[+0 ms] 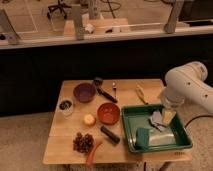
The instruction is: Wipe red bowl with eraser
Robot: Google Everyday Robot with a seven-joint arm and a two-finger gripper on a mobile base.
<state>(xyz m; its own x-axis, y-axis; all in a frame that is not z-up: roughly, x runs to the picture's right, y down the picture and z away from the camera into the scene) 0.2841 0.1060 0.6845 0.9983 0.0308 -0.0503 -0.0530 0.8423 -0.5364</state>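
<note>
The red bowl (108,113) sits upright near the middle of the wooden table (65,131). The eraser (110,135), a small black block, lies on the table just in front of the bowl. My gripper (163,118) hangs from the white arm (186,86) at the right, over the back of the green tray (131,114). It is well to the right of both the bowl and the eraser. Its two fingers (157,119) stand apart and hold nothing.
A dark purple bowl (84,92) and a black-handled utensil (104,92) lie behind the red bowl. A small cup (66,105), a yellow round piece (89,119), grapes (83,142) and an orange stick (93,152) crowd the left front. A green sponge (142,137) lies in the tray.
</note>
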